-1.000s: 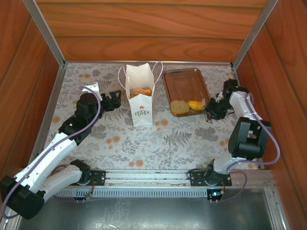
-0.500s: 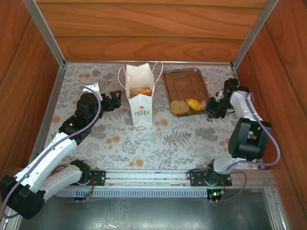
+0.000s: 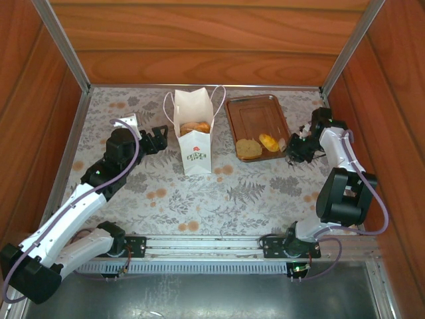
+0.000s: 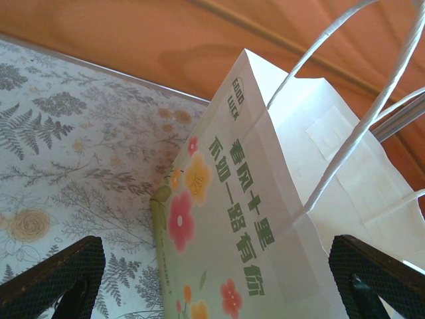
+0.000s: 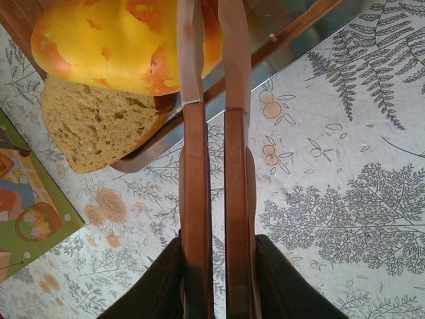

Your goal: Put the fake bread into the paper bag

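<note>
**Left jaws wide at the bag, right jaws closed at the tray**

From above, I see my left gripper (image 3: 154, 139) just beside the paper bag (image 3: 194, 149), with golden pastries (image 3: 194, 126) in its mouth. The left wrist view adds the bag's flowered side between widely spread pads (image 4: 53, 279). The tray (image 3: 255, 113) holds a bread slice (image 3: 248, 148) and a yellow bun (image 3: 269, 142). My right gripper (image 5: 211, 26) is beside the tray's right edge, fingers nearly pressed together.
</note>
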